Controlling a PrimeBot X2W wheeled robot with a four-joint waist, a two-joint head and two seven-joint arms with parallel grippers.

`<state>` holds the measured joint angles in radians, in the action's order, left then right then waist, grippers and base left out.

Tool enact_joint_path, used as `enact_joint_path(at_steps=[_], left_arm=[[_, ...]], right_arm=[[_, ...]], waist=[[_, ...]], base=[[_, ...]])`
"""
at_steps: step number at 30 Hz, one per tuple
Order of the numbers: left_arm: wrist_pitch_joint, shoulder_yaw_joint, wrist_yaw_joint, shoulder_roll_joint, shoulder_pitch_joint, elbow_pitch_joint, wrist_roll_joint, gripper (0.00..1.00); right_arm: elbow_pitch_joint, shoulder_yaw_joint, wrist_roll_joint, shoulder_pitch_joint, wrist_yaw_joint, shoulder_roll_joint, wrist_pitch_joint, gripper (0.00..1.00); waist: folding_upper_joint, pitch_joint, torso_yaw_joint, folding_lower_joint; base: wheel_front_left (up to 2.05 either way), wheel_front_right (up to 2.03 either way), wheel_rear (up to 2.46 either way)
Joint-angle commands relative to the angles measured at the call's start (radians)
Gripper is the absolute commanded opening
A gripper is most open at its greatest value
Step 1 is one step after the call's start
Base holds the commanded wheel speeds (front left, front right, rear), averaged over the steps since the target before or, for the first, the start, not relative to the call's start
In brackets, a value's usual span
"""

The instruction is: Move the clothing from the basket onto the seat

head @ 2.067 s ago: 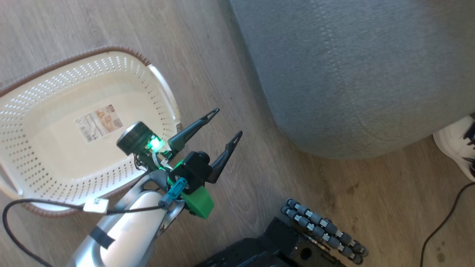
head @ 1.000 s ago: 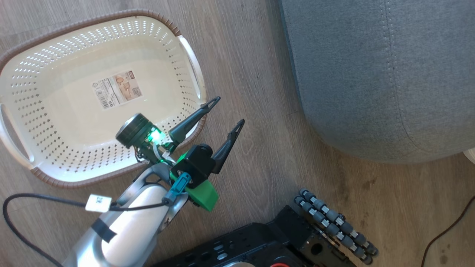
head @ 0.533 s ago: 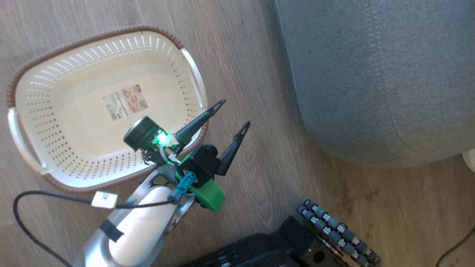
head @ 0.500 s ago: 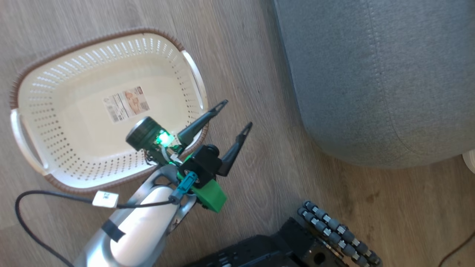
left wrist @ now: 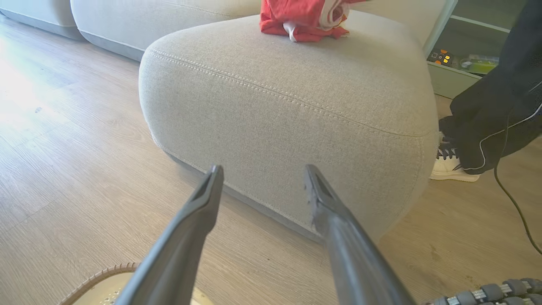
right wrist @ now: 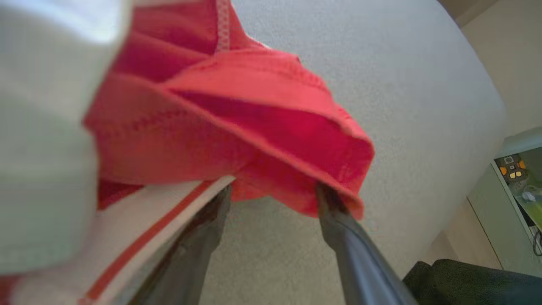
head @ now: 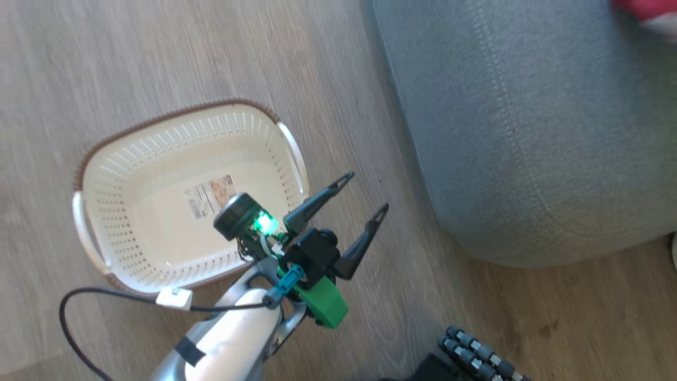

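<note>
My right pincer (right wrist: 274, 189) stands apart with the soft red, white-striped clothing (right wrist: 220, 110) heaped over its tips on the grey fabric seat (right wrist: 381, 84), my left pincer (head: 366, 191) apart beside the bare cream perforated plastic basket (head: 127, 174), so I judge only withdrawing remains.

Head view looks down on basket (head: 158, 143) and seat (head: 529, 132). Left wrist view, low, faces the same seat (left wrist: 288, 106); right wrist view hugs clothing (right wrist: 233, 127).

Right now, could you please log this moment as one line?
basket: on floor, no clothing inside | clothing: on seat | left gripper: open, empty, near basket | right gripper: open, tips at clothing
</note>
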<state>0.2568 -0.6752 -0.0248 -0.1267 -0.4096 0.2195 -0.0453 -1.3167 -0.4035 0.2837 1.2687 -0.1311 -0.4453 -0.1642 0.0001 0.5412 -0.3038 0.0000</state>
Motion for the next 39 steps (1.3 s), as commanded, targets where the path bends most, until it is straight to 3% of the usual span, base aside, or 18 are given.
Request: enact_joint_path(at_steps=[1, 6, 15, 22, 25, 35, 39], left_arm=[[0.005, 0.028, -0.008, 0.015, 0.016, -0.024, -0.007, 1.0], [0.005, 0.037, -0.025, 0.035, 0.048, -0.019, -0.008, 1.0], [0.005, 0.058, -0.042, 0.057, 0.09, -0.025, -0.002, 1.0], [0.005, 0.075, -0.046, 0.067, 0.13, -0.036, -0.007, 1.0], [0.005, 0.08, -0.047, 0.071, 0.155, -0.039, -0.011, 1.0], [0.005, 0.108, -0.037, 0.076, 0.218, -0.064, -0.03, 1.0], [0.005, 0.149, -0.013, 0.076, 0.25, -0.089, -0.076, 1.0]], right_arm=[[0.026, 0.032, -0.023, -0.011, 0.0, -0.034, -0.026, 1.0], [0.026, 0.136, -0.124, -0.041, 0.0, -0.067, -0.105, 1.0], [0.026, 0.274, -0.282, -0.068, 0.0, -0.152, -0.136, 1.0], [0.102, 0.385, -0.415, -0.093, 0.0, -0.159, -0.066, 1.0], [0.168, 0.432, -0.507, -0.126, 0.0, -0.15, -0.046, 1.0], [0.467, 0.535, -0.762, -0.29, 0.0, -0.209, 0.137, 1.0], [0.628, 0.577, -0.852, -0.394, 0.0, -0.217, 0.227, 1.0]], waist=[[-0.0001, -0.042, 0.008, 0.0], [-0.0001, -0.106, 0.016, 0.0], [-0.0001, -0.172, 0.022, 0.0], [-0.0001, -0.25, 0.035, 0.0], [-0.0001, -0.292, 0.045, 0.0], [-0.0001, -0.408, 0.103, 0.0], [-0.0001, -0.457, 0.137, 0.0]], base=[[0.0, 0.0, 0.0], [0.0, 0.0, 0.0], [0.0, 0.0, 0.0], [0.0, 0.0, 0.0], [0.0, 0.0, 0.0], [0.0, 0.0, 0.0], [0.0, 0.0, 0.0]])
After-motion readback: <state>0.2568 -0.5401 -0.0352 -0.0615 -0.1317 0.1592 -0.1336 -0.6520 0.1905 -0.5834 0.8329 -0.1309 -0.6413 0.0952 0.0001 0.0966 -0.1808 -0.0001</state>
